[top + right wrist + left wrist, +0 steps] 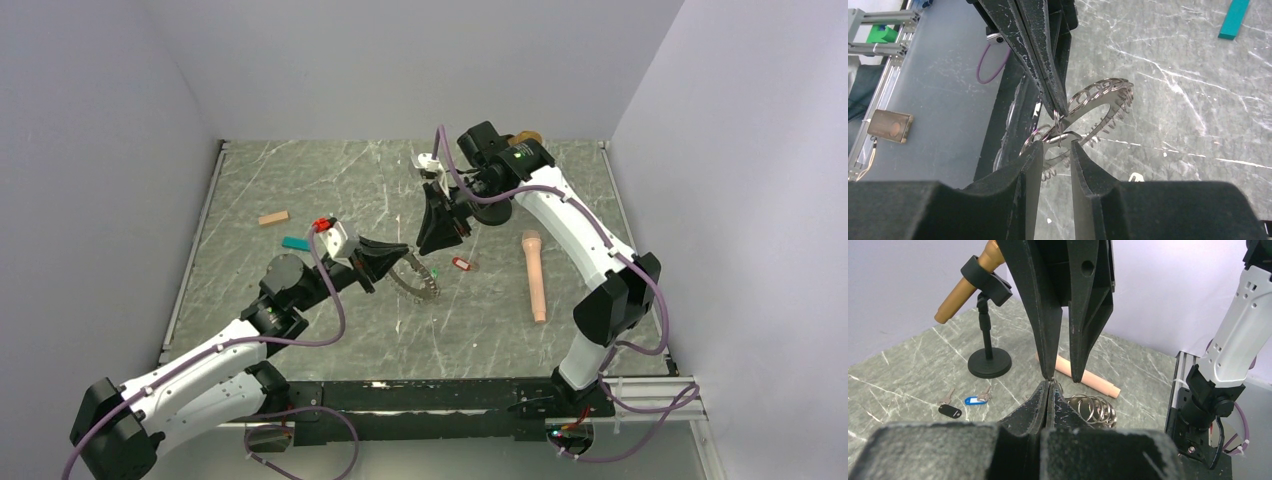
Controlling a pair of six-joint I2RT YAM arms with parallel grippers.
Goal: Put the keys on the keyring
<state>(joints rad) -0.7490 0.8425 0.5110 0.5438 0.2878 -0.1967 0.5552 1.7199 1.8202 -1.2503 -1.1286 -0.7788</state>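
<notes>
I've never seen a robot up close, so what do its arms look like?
The left arm and right arm have white shells with black joints; a purple cable loops along each. The left tool and right tool are black, tapering two-finger wedges.

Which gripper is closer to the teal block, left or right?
Left. In the top view the left gripper, shut on the keyring, is to the right of the teal block; the right gripper is farther right, beyond the left one.
</notes>
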